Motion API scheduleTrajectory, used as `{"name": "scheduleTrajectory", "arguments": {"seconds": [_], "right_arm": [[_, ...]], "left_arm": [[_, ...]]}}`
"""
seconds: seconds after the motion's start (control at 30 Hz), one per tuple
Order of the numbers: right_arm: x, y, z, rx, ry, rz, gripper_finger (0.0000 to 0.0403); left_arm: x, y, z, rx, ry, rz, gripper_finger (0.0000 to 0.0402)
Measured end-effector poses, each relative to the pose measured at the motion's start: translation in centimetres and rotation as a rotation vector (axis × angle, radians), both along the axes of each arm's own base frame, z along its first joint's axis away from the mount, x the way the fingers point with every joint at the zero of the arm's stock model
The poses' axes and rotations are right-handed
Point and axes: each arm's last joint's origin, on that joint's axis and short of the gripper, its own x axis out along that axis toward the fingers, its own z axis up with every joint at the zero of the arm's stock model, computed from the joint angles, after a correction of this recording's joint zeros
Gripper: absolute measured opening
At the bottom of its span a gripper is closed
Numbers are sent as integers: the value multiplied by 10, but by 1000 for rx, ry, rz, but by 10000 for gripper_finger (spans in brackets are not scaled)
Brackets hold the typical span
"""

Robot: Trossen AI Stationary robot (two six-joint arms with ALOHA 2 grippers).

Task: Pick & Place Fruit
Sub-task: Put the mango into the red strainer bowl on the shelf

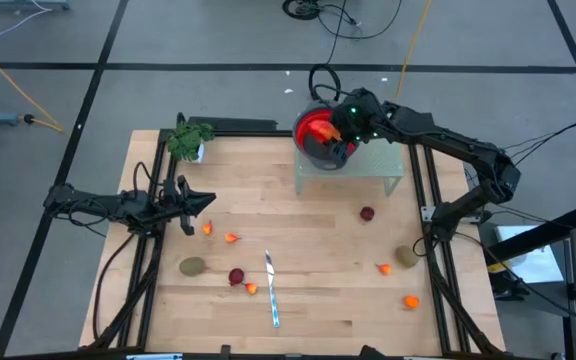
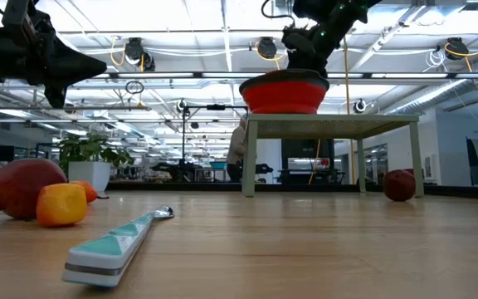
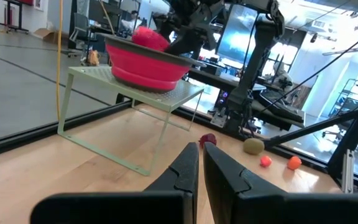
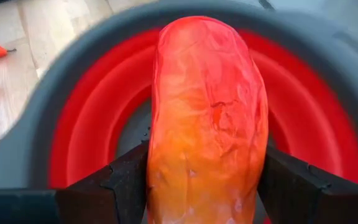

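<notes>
Hovering at the upper centre of the high view, the right gripper (image 4: 207, 180) clasps the long orange-red fruit (image 4: 207, 118) directly above the red bowl (image 4: 79, 143), its length lying roughly sideways.

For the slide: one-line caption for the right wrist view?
Right gripper holding the long orange-red fruit above the red bowl.

1. The bowl (image 1: 318, 135) is bright red inside with a dark grey rim.
2. The long fruit (image 4: 207, 118) is orange at one end and red at the other.
3. The little stand (image 1: 353, 165) is pale green.
4. The table (image 1: 318, 310) is light wood with stripes.
5. The knife (image 2: 119, 241) is silver with teal triangles.
6. The plant (image 1: 188, 137) is green.
7. The kiwi (image 1: 192, 266) is olive-brown.
8. The ball (image 1: 367, 213) is dark red.
</notes>
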Motion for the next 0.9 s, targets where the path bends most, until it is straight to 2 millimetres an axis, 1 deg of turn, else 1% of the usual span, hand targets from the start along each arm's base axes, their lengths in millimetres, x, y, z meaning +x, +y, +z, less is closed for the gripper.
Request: {"name": "scheduleTrajectory", "arguments": {"seconds": [0.17, 0.57, 0.9], "right_arm": [[4, -4, -9, 25, 26, 6, 242], [2, -5, -11, 53, 38, 21, 242], [2, -4, -11, 33, 47, 46, 245]], "left_arm": [[0, 0, 0, -3, -2, -1, 24], [0, 0, 0, 0, -1, -2, 24], [0, 0, 0, -1, -2, -4, 24]]}}
